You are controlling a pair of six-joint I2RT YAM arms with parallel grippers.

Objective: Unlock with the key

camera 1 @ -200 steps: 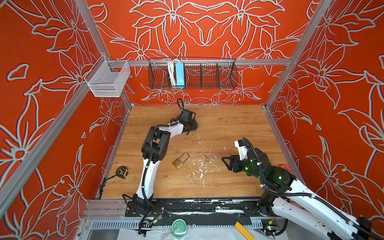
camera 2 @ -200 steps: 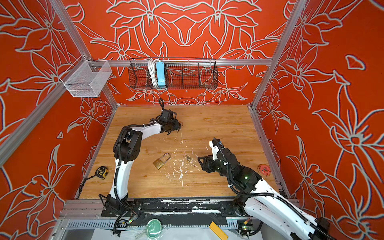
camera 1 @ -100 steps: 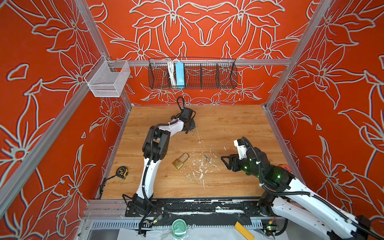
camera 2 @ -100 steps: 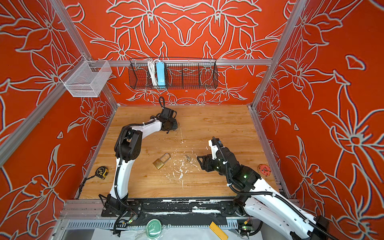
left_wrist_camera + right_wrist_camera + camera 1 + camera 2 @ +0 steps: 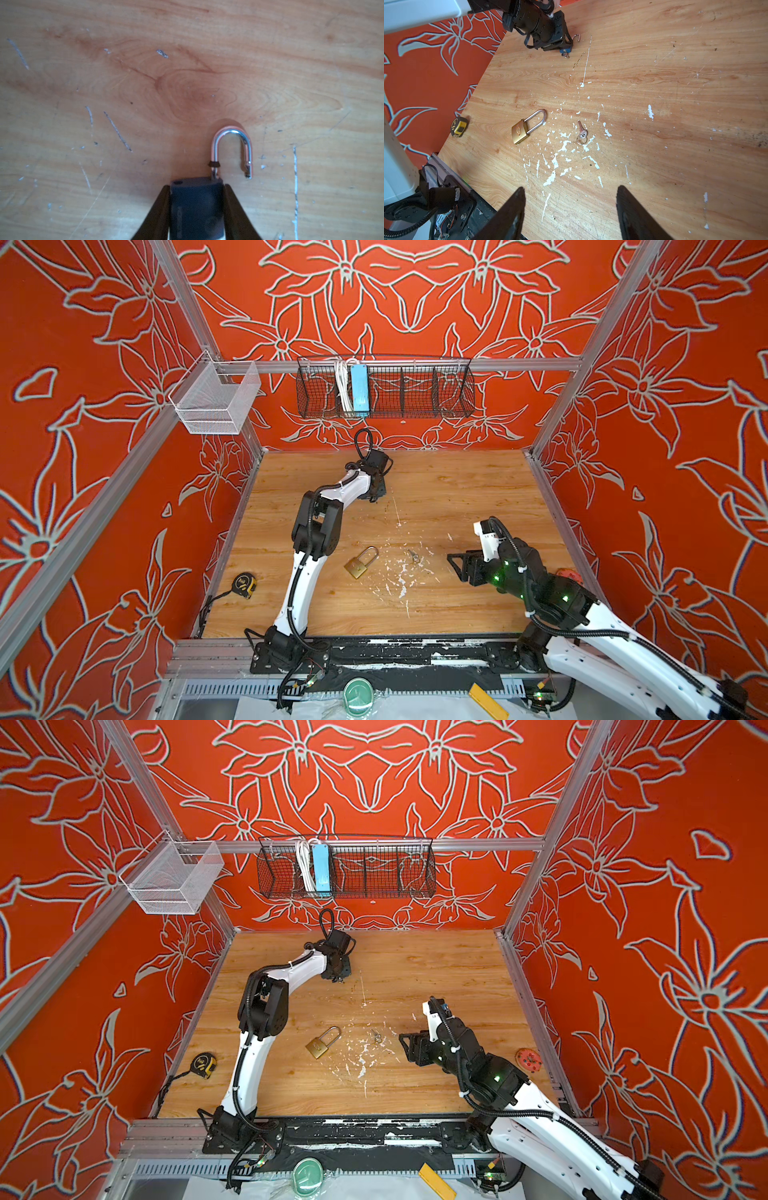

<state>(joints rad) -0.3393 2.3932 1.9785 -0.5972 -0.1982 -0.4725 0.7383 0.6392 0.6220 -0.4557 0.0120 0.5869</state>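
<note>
My left gripper (image 5: pixel 197 187) is shut on a dark padlock (image 5: pixel 197 209) whose silver shackle (image 5: pixel 230 145) has swung open, its free end clear of the body. In both top views this gripper (image 5: pixel 376 493) sits low at the back of the table. From the right wrist view a small key ring (image 5: pixel 565 54) hangs under that padlock. A brass padlock (image 5: pixel 357 566) with its shackle closed lies mid-table. A small key (image 5: pixel 412 556) on a ring lies to its right. My right gripper (image 5: pixel 453 562) hovers open and empty to the right of the key (image 5: pixel 581 132).
A yellow-and-black tape measure (image 5: pixel 243 585) lies near the left edge. A red round object (image 5: pixel 528 1060) sits by the right wall. A black wire basket (image 5: pixel 384 387) and a white mesh basket (image 5: pixel 216 400) hang on the walls. White paint flecks (image 5: pixel 564 145) mark the wood.
The left wrist has turned slightly at the back of the table, still holding the dark padlock. The right gripper has barely shifted and its jaws stand as wide as before.
</note>
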